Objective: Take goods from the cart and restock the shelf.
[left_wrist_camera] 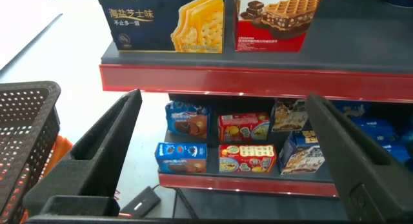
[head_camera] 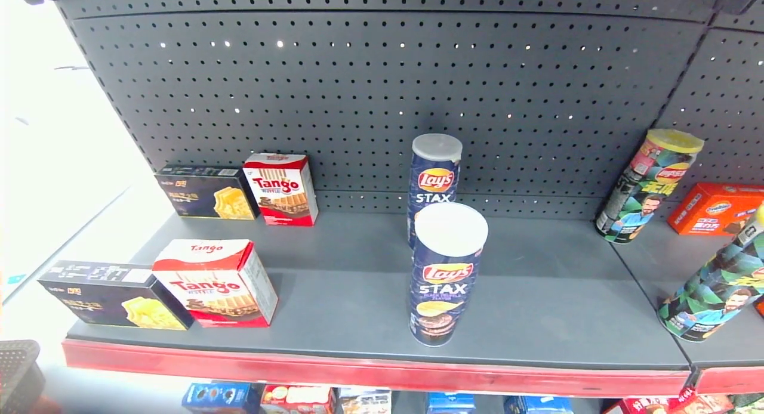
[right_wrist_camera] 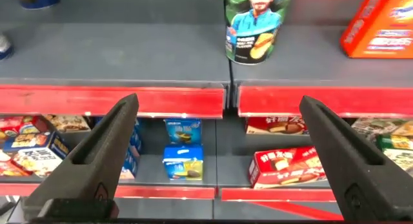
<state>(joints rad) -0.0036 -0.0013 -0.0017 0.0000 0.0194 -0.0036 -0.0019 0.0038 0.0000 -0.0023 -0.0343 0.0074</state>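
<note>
I see the front chip can (head_camera: 446, 274) mid-way along the shelf (head_camera: 537, 306), the back chip can (head_camera: 434, 175) just behind it, and the wafer box (head_camera: 218, 283) to their left. The basket (left_wrist_camera: 26, 133) sits beside my left gripper (left_wrist_camera: 224, 98); it and my right gripper (right_wrist_camera: 219, 100) both gape apart, empty.

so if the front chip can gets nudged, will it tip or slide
The front chip can stands tall and narrow on a small base, so a push high up would probably tip it. Being round, it would likely roll once down. Its smooth wall may be slippery to grip.
</note>
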